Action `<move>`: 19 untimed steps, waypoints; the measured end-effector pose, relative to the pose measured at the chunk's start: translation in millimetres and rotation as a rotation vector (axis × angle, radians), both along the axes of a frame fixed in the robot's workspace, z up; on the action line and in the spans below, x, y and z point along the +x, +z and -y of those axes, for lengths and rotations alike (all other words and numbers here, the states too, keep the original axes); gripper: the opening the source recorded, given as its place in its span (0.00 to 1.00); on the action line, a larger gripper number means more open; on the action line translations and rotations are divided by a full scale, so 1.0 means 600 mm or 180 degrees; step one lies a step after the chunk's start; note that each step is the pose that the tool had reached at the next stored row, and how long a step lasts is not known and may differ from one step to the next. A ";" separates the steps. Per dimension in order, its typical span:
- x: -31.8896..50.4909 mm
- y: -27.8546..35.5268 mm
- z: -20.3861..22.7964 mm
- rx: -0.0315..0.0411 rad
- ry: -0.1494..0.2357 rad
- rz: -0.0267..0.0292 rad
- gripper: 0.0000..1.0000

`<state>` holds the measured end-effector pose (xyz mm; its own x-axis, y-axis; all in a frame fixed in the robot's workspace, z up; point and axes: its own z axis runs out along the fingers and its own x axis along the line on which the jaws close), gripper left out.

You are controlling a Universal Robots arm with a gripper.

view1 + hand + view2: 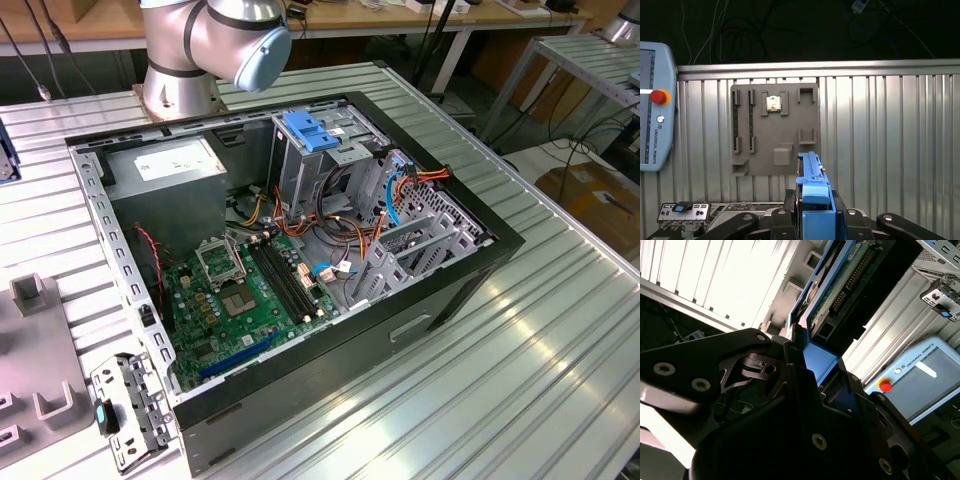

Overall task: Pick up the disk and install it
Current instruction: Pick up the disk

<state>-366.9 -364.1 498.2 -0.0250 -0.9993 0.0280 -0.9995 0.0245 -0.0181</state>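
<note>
The disk (810, 172) is clamped in the pincer (815, 206), which is closed down on its blue carrier end, with black fingers (790, 197) on either side. In the first wrist view it's edge-on, so you get just the thin blue-and-grey side. Its long axis runs straight out of the pincer, away from the wrist, and the free end points at the table (890, 140).

In the second wrist view the same disk (840, 290) shows its green circuit-board face and a row of connector pins, framed by the blue carrier and sticking out past the black pincer (810, 365) body. The far end is clear of the table.

Past the tip of the disk, a flat grey holder plate (775, 127) lies on the ribbed table. It has several little brackets moulded in, and one of them holds a small silver square part (773, 103). A metal bracket (684, 212) with a blue clip sits near the plate. A teach pendant (655, 100) with a red button hangs off the table edge.

The exterior view has the open PC case (200, 440) lying on the table, motherboard (250, 300) facing up. There's a blue latch (310, 132) on the drive cage and a grey box (165, 165) with a white sticker in the corner. The arm's base (200, 50) stands behind the case.
</note>
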 end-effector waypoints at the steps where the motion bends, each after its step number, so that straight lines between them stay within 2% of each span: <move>1: 0.001 0.000 0.0007 0.0000 0.0000 0.0000 0.37; 4: 0.016 0.000 0.0007 0.0000 0.0000 0.0000 0.37; 19: 0.071 -0.001 0.0007 0.0000 0.0000 0.0000 0.37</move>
